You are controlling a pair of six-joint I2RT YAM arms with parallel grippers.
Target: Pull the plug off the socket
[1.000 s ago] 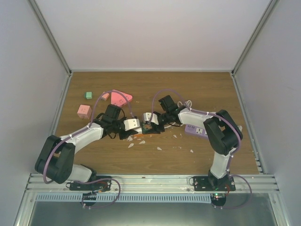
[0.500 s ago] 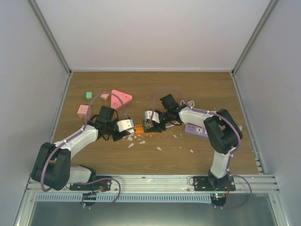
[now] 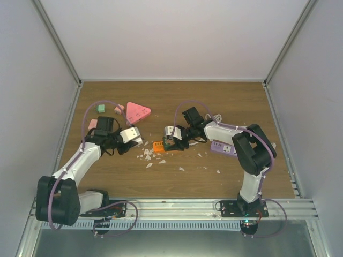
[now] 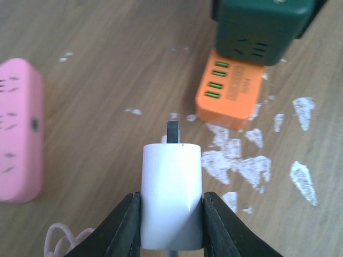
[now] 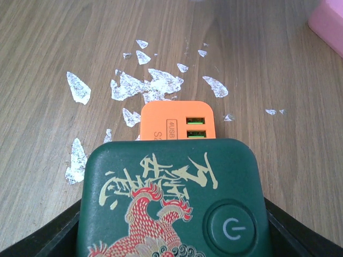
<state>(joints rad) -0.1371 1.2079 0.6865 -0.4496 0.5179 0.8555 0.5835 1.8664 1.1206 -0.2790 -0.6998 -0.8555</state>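
Note:
The orange socket block (image 3: 158, 146) lies mid-table, with a dark green block (image 3: 170, 143) on its right end. In the left wrist view the socket (image 4: 230, 91) is ahead, clear of the white plug (image 4: 171, 195). My left gripper (image 4: 171, 214) is shut on this plug, whose metal prong points at the socket. In the top view the left gripper (image 3: 132, 136) is well left of the socket. My right gripper (image 5: 171, 241) is shut on the green block (image 5: 169, 198), with the socket (image 5: 177, 122) sticking out beyond it.
White flakes (image 3: 153, 156) litter the wood around the socket. A pink triangular strip (image 3: 138, 112), a green cube (image 3: 101, 108) and a pink cube (image 3: 92, 124) lie at the back left. A purple power strip (image 3: 222, 147) lies under my right arm. The enclosure walls stand close on both sides.
My left gripper has moved left and back with the white plug, drawing it out of the orange socket. A gap has opened between them. The right gripper has stayed on the green block.

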